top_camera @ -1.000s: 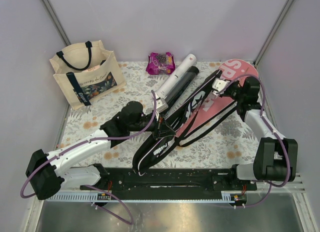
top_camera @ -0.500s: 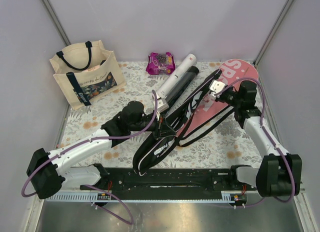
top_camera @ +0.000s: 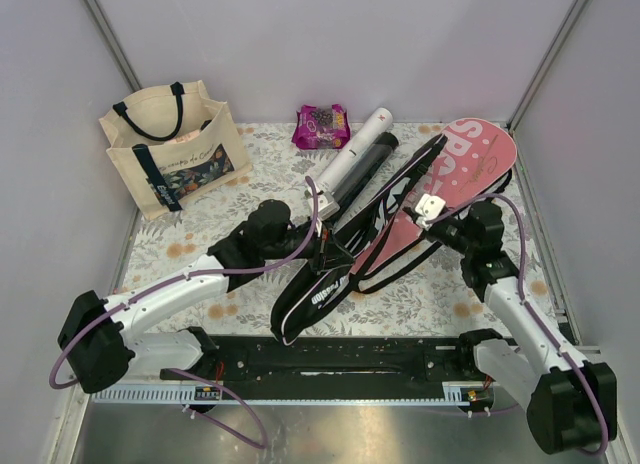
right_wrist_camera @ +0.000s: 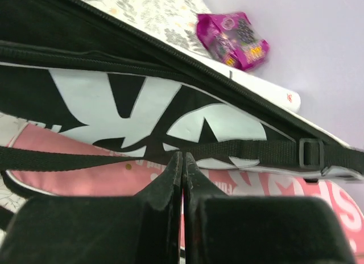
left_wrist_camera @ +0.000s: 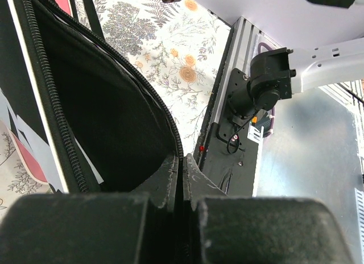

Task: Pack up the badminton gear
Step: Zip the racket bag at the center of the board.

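Partly hidden: both my tools clamped on the racket cover

Mostly I see black fabric. From above, the pink and black cover [top_camera: 462,162] lies slantwise on the flowered desk [top_camera: 450,296]. Its broad pink end points toward the far right corner, and its narrow black end lies near the black base rail [top_camera: 350,356]. Whether it is one piece or two stacked, I cannot tell.

My left tool [left_wrist_camera: 182,159] is closed, jaws pressed flat together on the cover's open rim, where the edge with the zip [left_wrist_camera: 52,104] curves down to the tips. The tool's own body fills the bottom of that wrist view, so the pinched fabric itself is out of sight. Inside the opening I see only dark lining, and anything deeper is lost in shadow.

My right tool [right_wrist_camera: 182,157] is closed too, tips meeting on the black strap [right_wrist_camera: 244,149] that runs taut across the cover's white lettering. That lettering is cut off by the frame and unreadable from there. From above, only "SPO" is legible on the pink end. A buckle [right_wrist_camera: 310,152] sits on the strap to the right of my tips.

The white tube [top_camera: 352,156] and black tube [top_camera: 374,156] lie side by side just beyond the cover, and the black one's near end runs behind it. The snack packet [top_camera: 322,126] lies by the back wall. The tote [top_camera: 175,159] stands upright at the far left, and I cannot make out what is inside it.
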Controlling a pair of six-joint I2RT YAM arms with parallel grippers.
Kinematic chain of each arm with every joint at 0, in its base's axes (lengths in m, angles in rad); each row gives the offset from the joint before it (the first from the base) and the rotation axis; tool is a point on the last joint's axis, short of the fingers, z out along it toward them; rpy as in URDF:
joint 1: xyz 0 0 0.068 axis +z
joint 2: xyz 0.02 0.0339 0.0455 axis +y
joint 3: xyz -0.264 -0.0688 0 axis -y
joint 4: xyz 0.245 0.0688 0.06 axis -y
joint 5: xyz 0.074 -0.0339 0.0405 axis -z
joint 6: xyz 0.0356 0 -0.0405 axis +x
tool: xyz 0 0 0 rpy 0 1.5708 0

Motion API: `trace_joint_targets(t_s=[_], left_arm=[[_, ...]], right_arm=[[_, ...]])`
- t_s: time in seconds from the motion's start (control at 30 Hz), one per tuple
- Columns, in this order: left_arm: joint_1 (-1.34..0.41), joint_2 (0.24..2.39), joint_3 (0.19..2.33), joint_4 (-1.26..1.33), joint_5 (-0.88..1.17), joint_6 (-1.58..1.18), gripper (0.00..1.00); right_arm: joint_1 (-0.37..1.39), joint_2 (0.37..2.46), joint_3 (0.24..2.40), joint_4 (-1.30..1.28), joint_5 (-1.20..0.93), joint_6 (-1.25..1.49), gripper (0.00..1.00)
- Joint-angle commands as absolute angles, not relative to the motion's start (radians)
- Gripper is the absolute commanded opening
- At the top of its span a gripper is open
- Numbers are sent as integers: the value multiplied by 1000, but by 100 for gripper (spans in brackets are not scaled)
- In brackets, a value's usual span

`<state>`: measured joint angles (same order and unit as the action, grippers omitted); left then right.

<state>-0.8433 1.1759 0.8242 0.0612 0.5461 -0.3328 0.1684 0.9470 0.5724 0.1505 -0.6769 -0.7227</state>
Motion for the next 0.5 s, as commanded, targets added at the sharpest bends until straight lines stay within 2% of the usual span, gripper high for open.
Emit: trace_joint_targets(t_s=[0.0, 0.03, 0.07, 0.1, 0.13, 0.2, 0.3, 0.47], left_arm=[[-839, 1154, 865, 158, 538, -319, 0], [-841, 1144, 865, 155, 538, -321, 0], [-839, 1140, 867, 147, 537, -319, 0], [-841, 1129, 870, 138, 538, -319, 0], [-841, 1121, 870, 134, 541, -319, 0], [-841, 1111, 867, 130, 545, -322, 0], [-841, 1100, 856, 133, 543, -325, 0], [-839, 1100, 861, 103, 545, -316, 0]], right_arm=[[186, 874, 494, 421, -422, -458, 0], [186, 873, 503, 426, -334, -422, 2], [184, 877, 538, 398, -231, -349, 11], [181, 894, 605, 311, -74, -281, 17], [176, 917, 680, 193, -5, -225, 21], [164, 1001, 843, -43, 34, -138, 22], [118, 1116, 1033, -295, -104, -7, 27], [-95, 1245, 1092, -331, -588, 198, 36]])
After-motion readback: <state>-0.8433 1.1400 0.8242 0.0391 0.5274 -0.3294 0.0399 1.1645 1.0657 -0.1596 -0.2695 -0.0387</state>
